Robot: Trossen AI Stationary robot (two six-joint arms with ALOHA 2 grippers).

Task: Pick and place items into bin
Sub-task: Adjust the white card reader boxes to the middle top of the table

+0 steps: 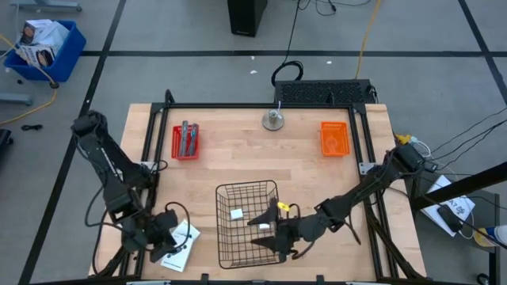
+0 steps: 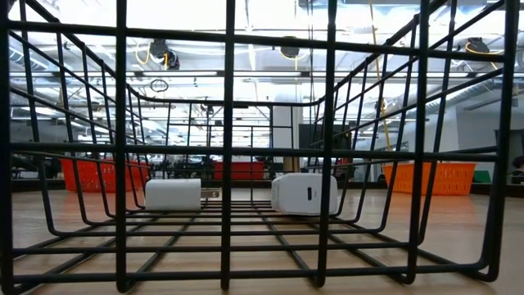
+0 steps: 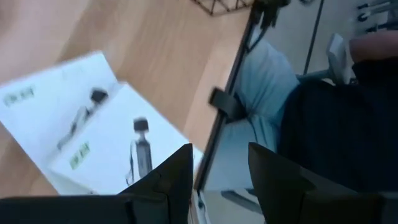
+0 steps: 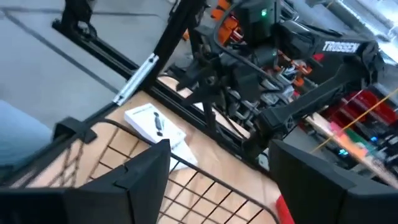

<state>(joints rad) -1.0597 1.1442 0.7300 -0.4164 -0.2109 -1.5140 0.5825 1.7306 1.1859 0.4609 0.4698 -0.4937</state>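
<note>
Two dark jointed arms, black cabling.
White TROSSEN lettering, green indicator light on left arm (image 4: 292, 62); blunt black fingers (image 3: 168, 180).

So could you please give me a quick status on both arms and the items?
Left gripper over card packets at table's near-left edge, nothing held. Right gripper open at wire basket. Two white blocks already inside.

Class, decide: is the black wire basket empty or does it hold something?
Not empty. The black wire basket holds two small white blocks on its floor.
</note>
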